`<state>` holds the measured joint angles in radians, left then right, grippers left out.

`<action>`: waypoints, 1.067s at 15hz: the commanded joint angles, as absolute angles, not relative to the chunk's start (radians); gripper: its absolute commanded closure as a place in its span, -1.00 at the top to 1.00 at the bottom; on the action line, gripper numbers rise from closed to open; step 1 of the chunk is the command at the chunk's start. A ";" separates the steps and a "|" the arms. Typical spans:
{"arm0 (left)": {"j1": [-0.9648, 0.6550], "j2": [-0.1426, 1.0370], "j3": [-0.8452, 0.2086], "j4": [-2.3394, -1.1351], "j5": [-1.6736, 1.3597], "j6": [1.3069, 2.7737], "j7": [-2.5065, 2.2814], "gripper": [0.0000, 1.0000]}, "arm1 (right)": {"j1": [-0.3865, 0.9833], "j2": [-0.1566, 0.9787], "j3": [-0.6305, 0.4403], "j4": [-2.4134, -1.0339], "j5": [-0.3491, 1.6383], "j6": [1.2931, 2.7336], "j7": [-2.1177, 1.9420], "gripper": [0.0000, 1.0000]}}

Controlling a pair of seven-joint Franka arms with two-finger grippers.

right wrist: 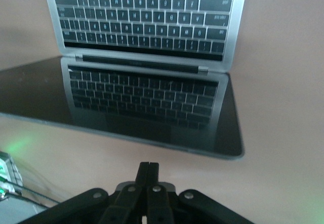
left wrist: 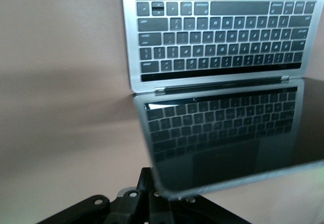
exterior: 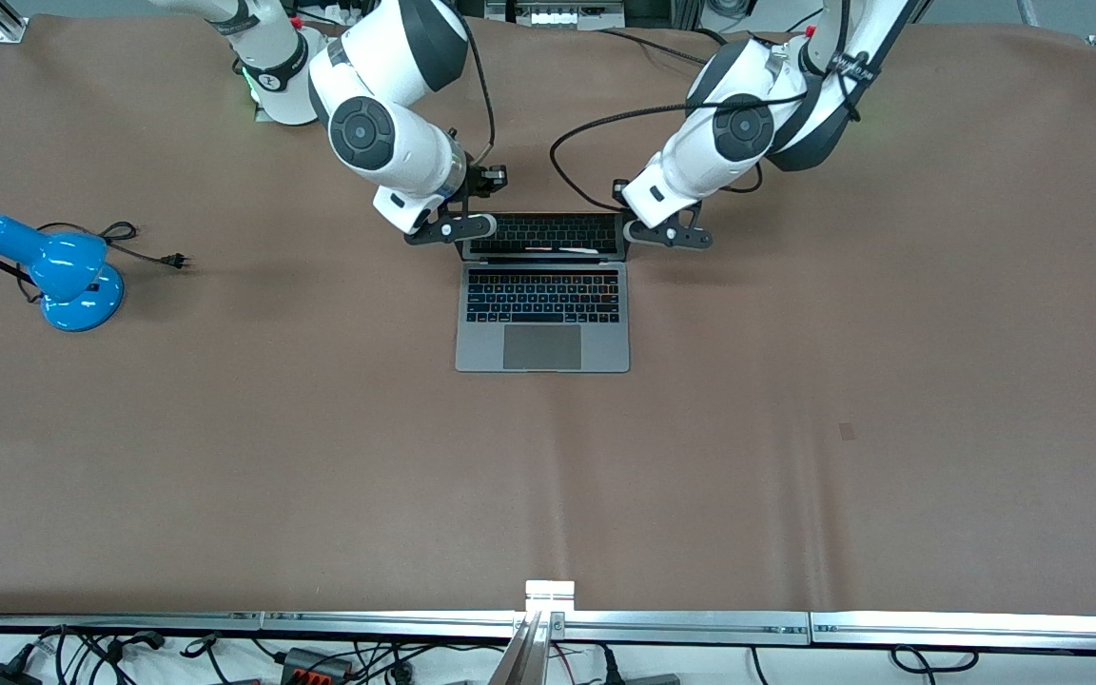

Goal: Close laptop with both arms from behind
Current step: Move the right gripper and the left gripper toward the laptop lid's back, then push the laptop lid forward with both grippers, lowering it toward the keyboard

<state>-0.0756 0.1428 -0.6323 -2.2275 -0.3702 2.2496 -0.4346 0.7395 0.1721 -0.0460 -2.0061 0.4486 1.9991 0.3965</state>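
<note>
Step in hand, by my read: both claws were set at the lid's top edge, push not yet started. The laptop (exterior: 543, 304) sat open mid-table (exterior: 795, 428), screen leaning back toward the arm bases, keyboard facing the front camera. The right claw (exterior: 450, 228) was at the lid corner toward the right arm's end, fingers pinched together, holding nothing. The left claw (exterior: 667, 233) was at the other lid corner; it too was shut, holding nothing. Next move probably calls for both claws pressing the lid forward and down evenly, so the base doesn't slide. Count: one laptop, two arms, two claws, one blue desk lamp (exterior: 58, 271) with its cord unplugged, well apart toward the right arm's end.
</note>
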 commanded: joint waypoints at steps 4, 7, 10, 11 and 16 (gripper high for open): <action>-0.087 0.300 -0.627 -2.106 -0.371 2.313 -0.466 -0.99 | 0.732 0.158 -0.057 -2.022 0.348 2.054 0.433 -1.00; -0.087 0.327 -0.609 -2.074 -0.344 2.313 -0.466 -0.99 | 0.726 0.178 -0.058 -2.005 0.313 2.095 0.433 -1.00; -0.084 0.379 -0.585 -2.022 -0.316 2.313 -0.468 -0.99 | 0.710 0.210 -0.058 -1.979 0.292 2.126 0.433 -1.00; -0.084 0.397 -0.574 -2.004 -0.314 2.313 -0.466 -0.99 | 0.710 0.228 -0.058 -1.973 0.284 2.140 0.433 -1.00; -0.087 0.520 -0.554 -1.898 -0.209 2.313 -0.495 -0.99 | 0.695 0.372 -0.061 -1.880 0.253 2.230 0.443 -1.00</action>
<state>-0.0834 0.4361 -0.5666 -1.9786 -0.2600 2.3148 -0.4664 0.7078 0.2874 -0.0664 -1.9756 0.2744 2.2278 0.4145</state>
